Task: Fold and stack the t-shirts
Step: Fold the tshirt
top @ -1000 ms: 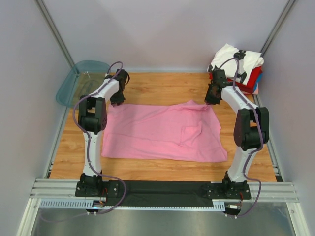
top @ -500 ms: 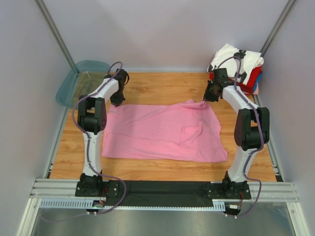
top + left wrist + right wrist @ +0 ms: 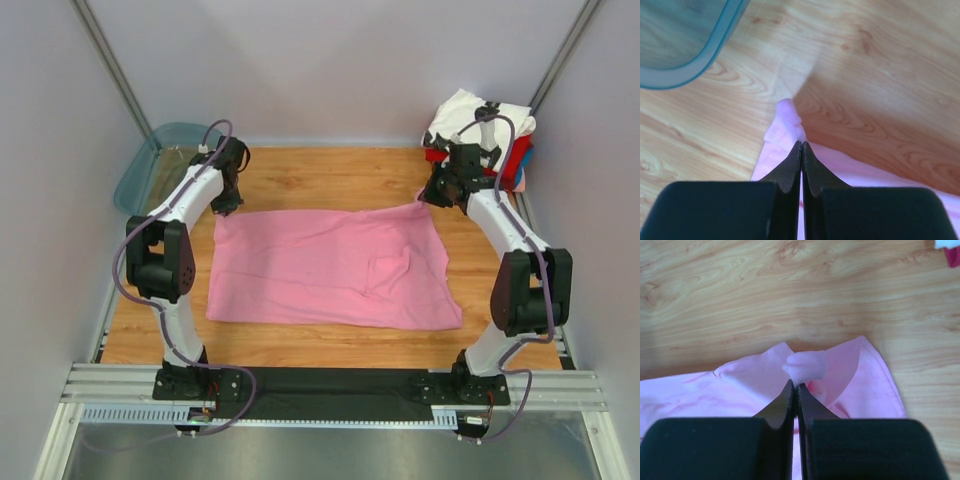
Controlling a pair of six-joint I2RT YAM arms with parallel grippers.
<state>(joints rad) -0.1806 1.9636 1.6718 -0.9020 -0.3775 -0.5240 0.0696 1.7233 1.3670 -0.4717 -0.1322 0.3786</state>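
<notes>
Both far corners have been dragged outward since a second ago, so the lump that was sitting along the far edge of the pink shirt (image 3: 320,265) has been pulled out and that edge now runs pretty much straight.

The shirt is spread out with its near part on the tabletop (image 3: 330,170) and its far edge lifted off it by both hands, with its long axis left to right across the two arms. Its far left corner is pinched in the left hand (image 3: 801,144), which is clamped tight on a nub of cloth. The far right corner is pinched the same way in the right hand (image 3: 795,384). So each corner is covered by the arm on its own side, and all the rest of the cloth lies toward the bases from the hands.

A fold toward the near edge looks like what's being set up. One small crease (image 3: 385,265) is left in the right half, so that should probably be watched.

The stack of folded shirts (image 3: 515,125) is parked just behind the right hand at the far right corner, so backing up that way is best avoided. The teal tray (image 3: 140,165) is out past the left hand, apart from the cloth.
</notes>
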